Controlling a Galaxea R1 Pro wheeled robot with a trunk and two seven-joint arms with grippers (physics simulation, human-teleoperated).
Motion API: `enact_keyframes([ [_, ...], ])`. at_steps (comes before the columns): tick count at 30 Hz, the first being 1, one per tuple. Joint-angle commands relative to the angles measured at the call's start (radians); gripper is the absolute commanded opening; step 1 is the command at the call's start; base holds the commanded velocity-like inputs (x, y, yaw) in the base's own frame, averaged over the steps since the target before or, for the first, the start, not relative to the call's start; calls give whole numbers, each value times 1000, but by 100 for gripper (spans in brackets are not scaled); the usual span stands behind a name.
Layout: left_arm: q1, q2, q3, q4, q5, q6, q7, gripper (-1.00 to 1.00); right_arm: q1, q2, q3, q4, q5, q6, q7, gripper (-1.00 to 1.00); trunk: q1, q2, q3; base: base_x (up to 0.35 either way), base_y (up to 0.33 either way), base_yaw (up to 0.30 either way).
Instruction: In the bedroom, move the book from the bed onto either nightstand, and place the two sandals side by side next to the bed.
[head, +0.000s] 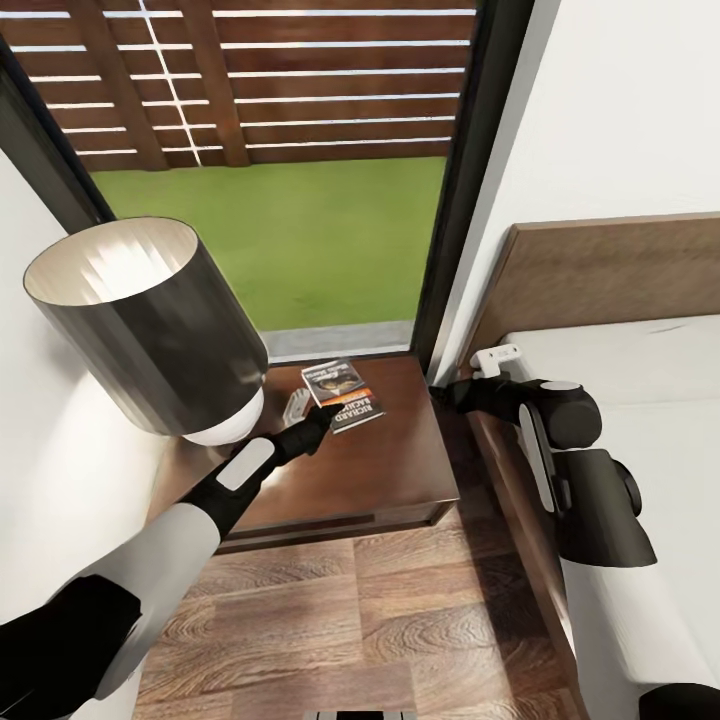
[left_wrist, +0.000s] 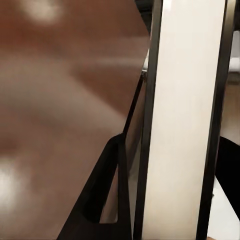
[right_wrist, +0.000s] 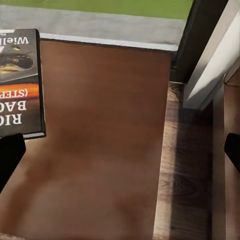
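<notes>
The book (head: 345, 395), dark-covered with an orange band, rests on the nightstand (head: 385, 475) near its back edge. My left gripper (head: 322, 420) reaches over the nightstand top and is shut on the book's near corner. In the left wrist view the book's white page edge (left_wrist: 182, 125) stands right against one black finger (left_wrist: 106, 200). My right gripper (head: 440, 392) hovers open at the nightstand's right edge, between it and the bed (head: 640, 380). Its wrist view shows the book (right_wrist: 17, 85) on the nightstand top (right_wrist: 105, 150). The sandals are out of view.
A large lamp (head: 150, 320) with a dark shade stands on the nightstand's left half, close above my left arm. The small white ribbed thing beside the book is part of my left wrist. A glass door (head: 290, 240) onto grass is behind. The wooden headboard (head: 600, 270) rises at the right.
</notes>
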Motion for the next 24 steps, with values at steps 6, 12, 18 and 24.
enact_keyframes([
  [6,-1,-24,-3,6,5,0,-7,-100,-1,-1,1,-1,11,3,8,100,0,0,-1,1,1,0],
  [12,-1,-39,-2,8,5,0,-44,-100,-1,-1,1,-1,11,3,8,100,0,0,-1,0,0,0],
  [18,-1,-43,-2,20,9,-1,-113,-100,-1,-1,1,-2,11,3,8,100,0,0,-1,0,0,0],
  [24,-1,-45,-1,47,9,-2,-175,-100,-1,-1,1,-2,11,3,8,100,0,0,-1,0,0,0],
])
